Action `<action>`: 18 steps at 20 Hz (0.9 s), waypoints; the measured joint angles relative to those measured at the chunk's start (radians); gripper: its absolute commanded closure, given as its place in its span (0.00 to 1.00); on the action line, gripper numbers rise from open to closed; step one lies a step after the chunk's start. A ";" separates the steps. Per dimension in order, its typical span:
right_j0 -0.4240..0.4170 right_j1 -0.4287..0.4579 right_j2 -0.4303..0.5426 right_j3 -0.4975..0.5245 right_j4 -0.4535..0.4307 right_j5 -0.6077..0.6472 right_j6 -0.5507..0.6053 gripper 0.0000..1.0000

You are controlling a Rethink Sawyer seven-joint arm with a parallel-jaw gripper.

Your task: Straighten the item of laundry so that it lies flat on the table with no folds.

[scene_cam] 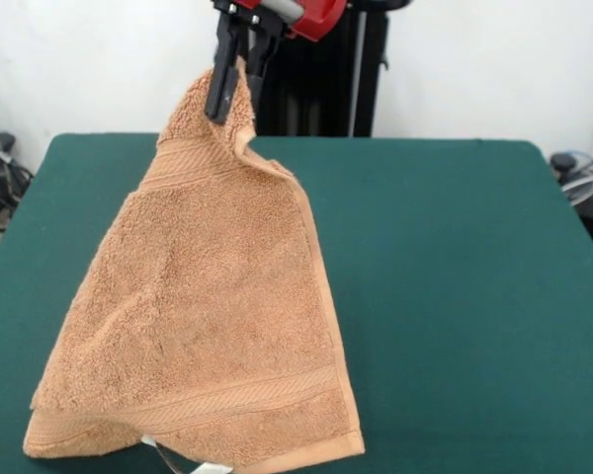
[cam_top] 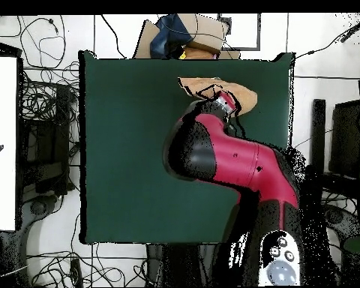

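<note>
The tan terry towel (scene_cam: 203, 326) hangs from one corner, lifted above the dark green table (scene_cam: 455, 296). Its lower edge trails near the table's front edge, with a bit of white label (scene_cam: 210, 467) showing under it. My gripper (scene_cam: 230, 99) is shut on the towel's top corner, high up over the table's front part. The woven border bands run across near the top and the bottom of the towel. In the overhead view the red arm (cam_top: 235, 161) covers part of the towel (cam_top: 247, 95); the gripper (cam_top: 226, 101) sits at its tip over the green table (cam_top: 123, 150).
The robot's black pedestal (scene_cam: 321, 94) stands behind the table's far edge. Cables and dark equipment (scene_cam: 0, 178) lie off both sides of the table. In the overhead view cardboard and a blue thing (cam_top: 183, 34) sit beyond the table's edge, and a white surface (cam_top: 1, 142) stands at the left.
</note>
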 measured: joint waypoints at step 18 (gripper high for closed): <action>0.040 0.020 -0.032 0.165 0.043 -0.185 0.000 1.00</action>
